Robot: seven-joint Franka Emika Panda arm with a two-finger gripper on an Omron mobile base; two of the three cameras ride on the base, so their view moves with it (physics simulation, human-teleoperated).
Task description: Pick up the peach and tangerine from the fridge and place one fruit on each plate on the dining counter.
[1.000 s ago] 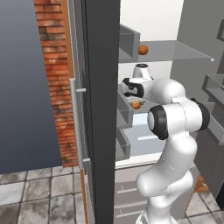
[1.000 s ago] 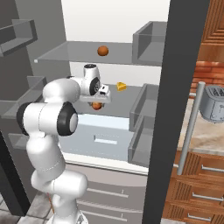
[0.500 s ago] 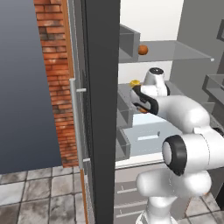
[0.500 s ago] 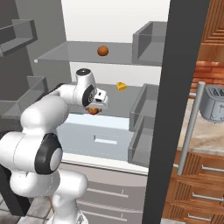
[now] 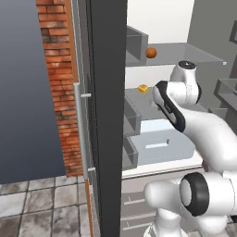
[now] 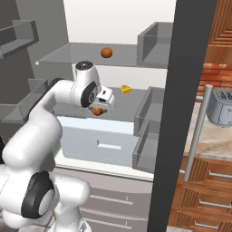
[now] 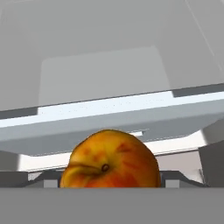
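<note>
1. Your tool (image 6: 97,110) sits inside the open fridge (image 6: 190,72), just above the pale drawer (image 6: 102,145), with the peach (image 7: 109,159) right at its tip.
2. In the hand view the peach sits dead centre and very close, at the spot where the fingertips rise. The fingertips show on either side of the peach, but you cannot tell from these pictures whether the tool is clamped on the fruit or only pressed up to it.
3. From the right base view, an orange-brown fruit shows just beneath the tool, touching or nearly touching it. It looks lifted clear of the drawer, which suggests a grasp, but that is a judgement only.
4. The tangerine (image 6: 106,52) rests on the glass shelf (image 6: 81,54) above the tool, well apart from it and untouched.
5. A small yellow wedge (image 6: 125,89) lies on the shelf beyond the tool, off to its side. It is no part of your job.
6. Progress, as far as you can judge: early. At best the first fruit is in hand and not yet out of the fridge.
7. Left to do: carry the peach to the dining counter and set it on one plate, come back for the tangerine, and set that on the other plate.
</note>
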